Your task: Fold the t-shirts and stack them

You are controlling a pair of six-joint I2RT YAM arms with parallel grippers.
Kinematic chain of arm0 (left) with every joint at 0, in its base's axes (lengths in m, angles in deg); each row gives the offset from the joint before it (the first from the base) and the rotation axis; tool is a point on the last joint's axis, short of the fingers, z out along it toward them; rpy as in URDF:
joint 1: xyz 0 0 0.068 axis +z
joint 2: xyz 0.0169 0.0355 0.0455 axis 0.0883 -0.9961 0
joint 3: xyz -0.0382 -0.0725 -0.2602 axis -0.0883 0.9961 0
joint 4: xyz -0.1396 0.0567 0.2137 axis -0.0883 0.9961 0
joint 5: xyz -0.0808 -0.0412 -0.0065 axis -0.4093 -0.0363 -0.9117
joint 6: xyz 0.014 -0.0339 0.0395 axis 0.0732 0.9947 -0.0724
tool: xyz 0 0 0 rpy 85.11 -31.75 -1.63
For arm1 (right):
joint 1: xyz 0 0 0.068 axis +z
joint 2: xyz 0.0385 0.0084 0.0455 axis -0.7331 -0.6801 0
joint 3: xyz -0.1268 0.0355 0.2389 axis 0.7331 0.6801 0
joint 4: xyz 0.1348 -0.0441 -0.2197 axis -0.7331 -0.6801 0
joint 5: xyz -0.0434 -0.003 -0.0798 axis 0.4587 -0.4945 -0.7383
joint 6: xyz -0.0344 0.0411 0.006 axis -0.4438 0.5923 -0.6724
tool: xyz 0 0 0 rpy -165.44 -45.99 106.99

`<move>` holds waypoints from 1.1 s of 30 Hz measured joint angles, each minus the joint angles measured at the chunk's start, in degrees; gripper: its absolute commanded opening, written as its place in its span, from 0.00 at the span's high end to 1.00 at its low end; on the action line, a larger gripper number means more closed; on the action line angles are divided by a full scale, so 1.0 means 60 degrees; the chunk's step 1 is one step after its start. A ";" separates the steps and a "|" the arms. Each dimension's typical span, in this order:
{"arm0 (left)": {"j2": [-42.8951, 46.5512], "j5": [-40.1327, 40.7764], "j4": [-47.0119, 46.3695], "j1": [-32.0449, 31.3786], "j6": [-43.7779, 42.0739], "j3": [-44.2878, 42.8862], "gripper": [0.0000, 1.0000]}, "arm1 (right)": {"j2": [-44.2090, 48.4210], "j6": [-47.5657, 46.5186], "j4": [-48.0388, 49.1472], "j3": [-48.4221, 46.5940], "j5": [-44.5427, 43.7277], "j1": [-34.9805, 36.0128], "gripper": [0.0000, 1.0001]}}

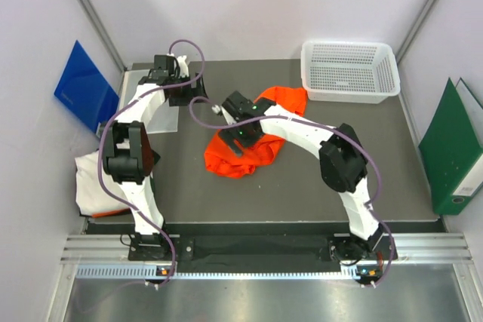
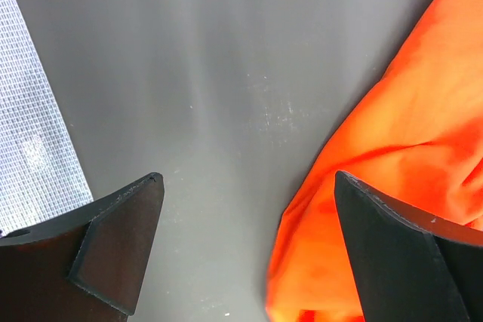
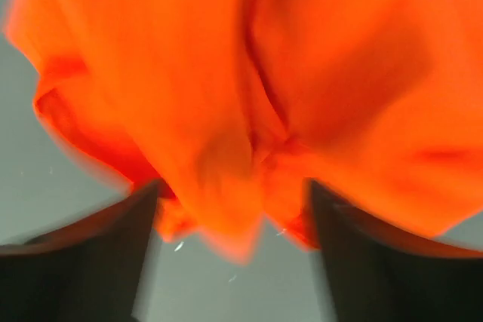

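Cloth of the orange t-shirt (image 3: 226,96) bunches between the right gripper's (image 3: 234,186) parted jaws; left of it, the left gripper (image 2: 247,177) gapes wide, empty, over the tabletop (image 2: 226,73).

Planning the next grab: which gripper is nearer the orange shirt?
Right. The right gripper is over the orange shirt, cloth between its jaws; the left gripper hovers left of the shirt.

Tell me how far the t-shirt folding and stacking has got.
Done: the white t-shirt looks folded. The orange t-shirt lies crumpled in the middle of the table, and the white t-shirt sits folded at its left edge. In hand: the right gripper is at the orange cloth with jaws apart; the left gripper hangs open over bare table beside it. Left: fold the orange shirt, then stack it with the white one.
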 measured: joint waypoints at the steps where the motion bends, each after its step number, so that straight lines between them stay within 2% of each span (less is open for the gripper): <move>1: 0.0000 0.0000 0.0000 0.0000 -0.0015 0.0000 0.01 | -0.0007 0.0076 -0.0091 0.0342 0.0073 0.0018 0.00; 5: 0.0000 0.0036 0.0004 0.0000 -0.0033 0.0004 0.01 | 0.0375 0.0339 0.0193 0.0801 0.0135 -0.0357 0.00; 10: 0.0000 0.0069 0.0000 0.0000 -0.0055 0.0004 0.01 | 0.0743 0.0539 0.1082 0.0113 -0.0029 -0.2193 0.01; 12: 0.0000 0.0069 0.0000 0.0000 -0.0055 0.0007 0.01 | 0.0605 0.0532 0.1209 -0.0415 -0.0149 -0.2830 0.07; 13: 0.0000 0.0069 -0.0004 0.0000 -0.0055 0.0007 0.01 | 0.0452 0.0532 0.1290 -0.0798 -0.0222 -0.3177 0.18; 14: 0.0000 0.0066 0.0000 0.0000 -0.0051 0.0011 0.01 | 0.0204 0.0532 0.1333 -0.1279 -0.0310 -0.3457 0.39; 15: 0.0000 0.0069 -0.0004 0.0000 -0.0055 0.0018 0.01 | -0.0164 0.0579 0.1366 -0.1934 -0.0386 -0.3697 0.85; 16: 0.0000 0.0066 -0.0004 0.0000 -0.0055 0.0029 0.01 | -0.0452 0.0546 0.1472 -0.2368 -0.0382 -0.3843 1.00; 21: 0.0000 0.0066 0.0000 0.0000 -0.0051 0.0149 0.01 | -0.2353 0.1009 0.1719 -0.4521 -0.0386 -0.4164 1.00; 26: 0.0000 0.0066 0.0000 0.0000 -0.0062 0.0164 0.01 | -0.3253 0.1275 0.1665 -0.4645 -0.0463 -0.4218 1.00; 33: 0.0000 0.0066 0.0000 0.0000 -0.0087 0.0164 0.01 | -0.3450 0.1770 0.1632 -0.4488 -0.0878 -0.4594 1.00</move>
